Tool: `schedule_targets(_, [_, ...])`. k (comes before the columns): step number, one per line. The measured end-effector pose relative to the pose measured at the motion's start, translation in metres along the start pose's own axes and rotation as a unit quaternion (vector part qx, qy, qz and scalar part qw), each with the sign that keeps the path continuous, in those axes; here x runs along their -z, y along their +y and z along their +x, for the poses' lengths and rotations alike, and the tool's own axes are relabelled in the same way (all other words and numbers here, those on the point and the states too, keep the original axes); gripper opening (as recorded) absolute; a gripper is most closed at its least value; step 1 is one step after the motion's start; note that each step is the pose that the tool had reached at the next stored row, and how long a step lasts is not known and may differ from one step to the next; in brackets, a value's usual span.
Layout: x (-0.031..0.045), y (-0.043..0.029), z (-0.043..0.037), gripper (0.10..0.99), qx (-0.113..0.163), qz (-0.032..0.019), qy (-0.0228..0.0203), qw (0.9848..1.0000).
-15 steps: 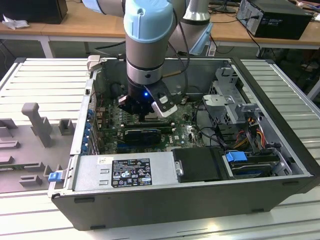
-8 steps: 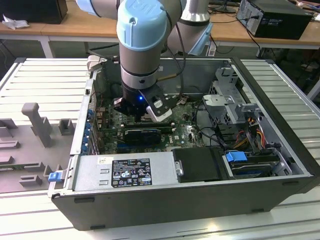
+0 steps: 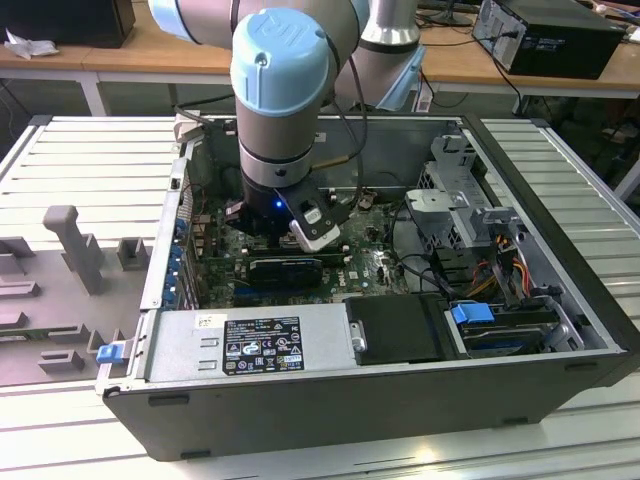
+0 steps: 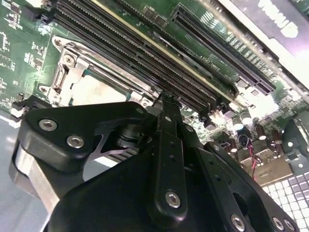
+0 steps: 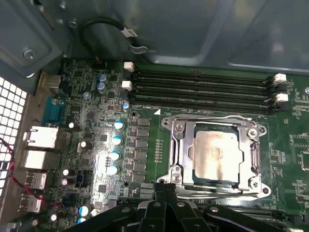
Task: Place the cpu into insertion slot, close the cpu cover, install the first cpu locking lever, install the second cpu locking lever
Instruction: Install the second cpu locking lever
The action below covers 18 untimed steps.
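The gripper (image 5: 164, 191) has its jaws shut together and holds nothing. Just past its tips, right of the middle of the first wrist view, the cpu (image 5: 216, 155) already sits in the insertion slot (image 5: 181, 159). The cpu cover (image 5: 215, 121) looks down around it. I cannot tell if the levers are locked.

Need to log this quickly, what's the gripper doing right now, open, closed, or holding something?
Gripper: jaws shut, holding nothing, poised at the edge of the cpu cover, which lies over the cpu.
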<state>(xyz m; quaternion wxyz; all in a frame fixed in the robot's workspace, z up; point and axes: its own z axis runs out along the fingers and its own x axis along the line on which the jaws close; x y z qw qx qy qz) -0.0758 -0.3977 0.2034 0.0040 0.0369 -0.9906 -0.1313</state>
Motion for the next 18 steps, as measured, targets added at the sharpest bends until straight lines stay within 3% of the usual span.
schedule_targets(1, [-0.0024, -0.0006, 0.0000, 0.106, 0.000, -0.0058, -0.0004, 1.0000])
schedule_targets(3, [-0.0037, -0.0011, 0.0000, 0.106, 0.000, -0.0119, -0.0007, 0.9999])
schedule_targets(6, [-0.0078, -0.0020, 0.0000, 0.106, 0.000, -0.0270, -0.0021, 0.9996])
schedule_targets(7, [-0.0086, -0.0022, 0.0000, 0.106, 0.000, -0.0297, -0.0022, 0.9996])
schedule_targets(9, [-0.0085, -0.0023, 0.0003, 0.106, 0.001, -0.0330, -0.0025, 0.9995])
schedule_targets(14, [0.0031, 0.0007, 0.0003, 0.106, 0.001, -0.0333, -0.0024, 0.9994])
schedule_targets(17, [0.0124, 0.0033, 0.0003, 0.106, 0.001, -0.0333, -0.0024, 0.9994])
schedule_targets(18, [0.0253, 0.0067, 0.0003, 0.106, 0.000, -0.0333, -0.0022, 0.9994])
